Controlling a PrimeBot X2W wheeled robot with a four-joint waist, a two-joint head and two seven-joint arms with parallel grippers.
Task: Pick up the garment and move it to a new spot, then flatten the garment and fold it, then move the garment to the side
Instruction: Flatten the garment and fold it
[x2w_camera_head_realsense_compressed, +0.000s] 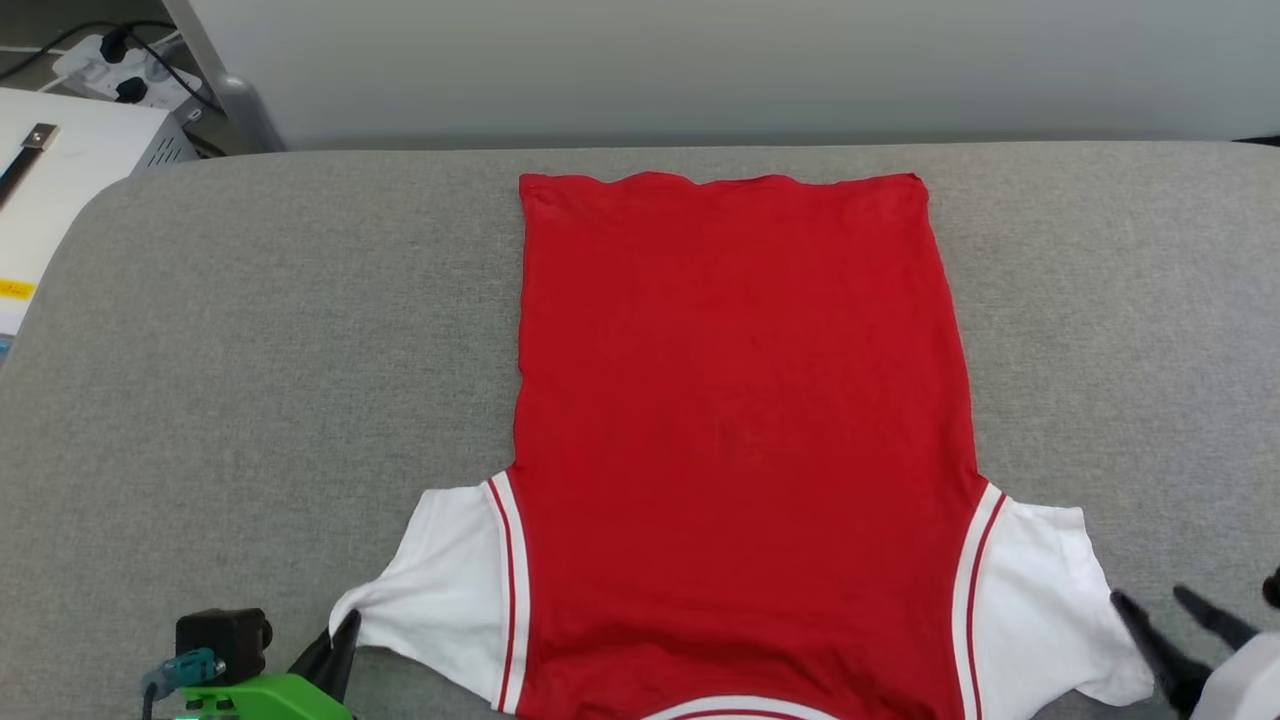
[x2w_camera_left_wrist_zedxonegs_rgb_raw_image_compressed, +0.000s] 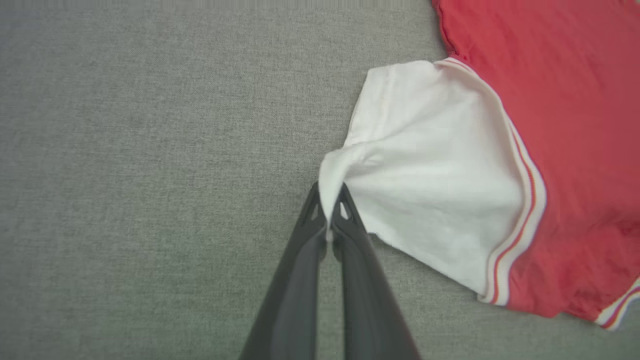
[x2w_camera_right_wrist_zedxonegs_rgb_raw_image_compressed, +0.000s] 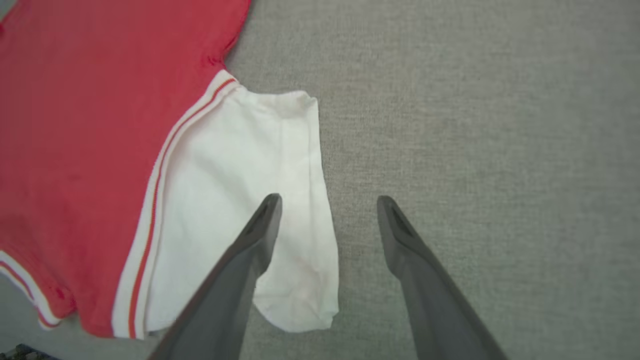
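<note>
The garment (x2w_camera_head_realsense_compressed: 740, 420) lies spread flat on the grey padded surface (x2w_camera_head_realsense_compressed: 250, 380), plain red side up, collar toward me and hem at the far end. Its white sleeves stick out at both near corners. My left gripper (x2w_camera_head_realsense_compressed: 340, 635) is shut on the tip of the left sleeve (x2w_camera_left_wrist_zedxonegs_rgb_raw_image_compressed: 430, 170), whose cloth is bunched between the fingertips (x2w_camera_left_wrist_zedxonegs_rgb_raw_image_compressed: 312, 212). My right gripper (x2w_camera_head_realsense_compressed: 1165, 600) is open above the outer edge of the right sleeve (x2w_camera_right_wrist_zedxonegs_rgb_raw_image_compressed: 295, 180), one finger over the white cloth and the other over bare grey surface, holding nothing.
A white box (x2w_camera_head_realsense_compressed: 60, 190) with a power strip (x2w_camera_head_realsense_compressed: 120, 65) and cables stands off the far left corner. A pale wall (x2w_camera_head_realsense_compressed: 700, 60) runs behind the surface. Bare grey surface lies left and right of the garment.
</note>
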